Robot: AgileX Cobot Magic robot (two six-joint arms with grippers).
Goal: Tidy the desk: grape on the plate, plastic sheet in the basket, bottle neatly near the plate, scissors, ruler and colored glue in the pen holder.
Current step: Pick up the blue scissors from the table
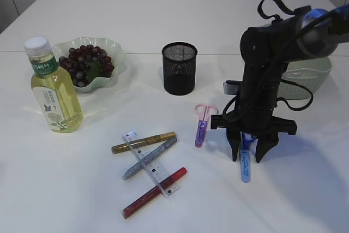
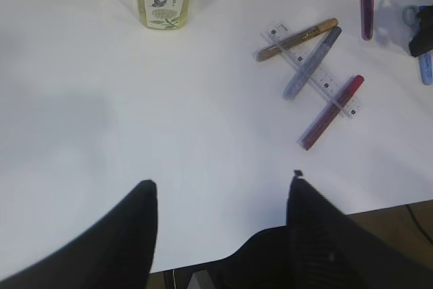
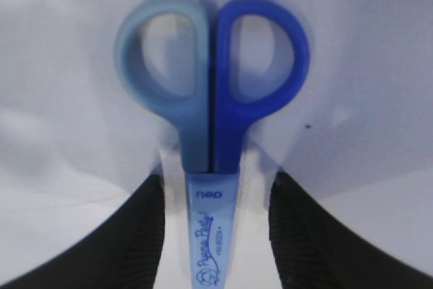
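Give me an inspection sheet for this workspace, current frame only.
Surface: white table, bare areas look clean.
Job's things: grapes on plate; bottle upright beside it; pen holder empty as far as seen; ruler lying across three glue pens; pink scissors flat; blue scissors flat; basket behind arm, contents hidden.
Clutter: nothing seen.
Grippers: left gripper open, empty; right gripper open, fingers straddling blue scissors.
Cables: black loops on right arm.
Surroundings: white panelled wall.
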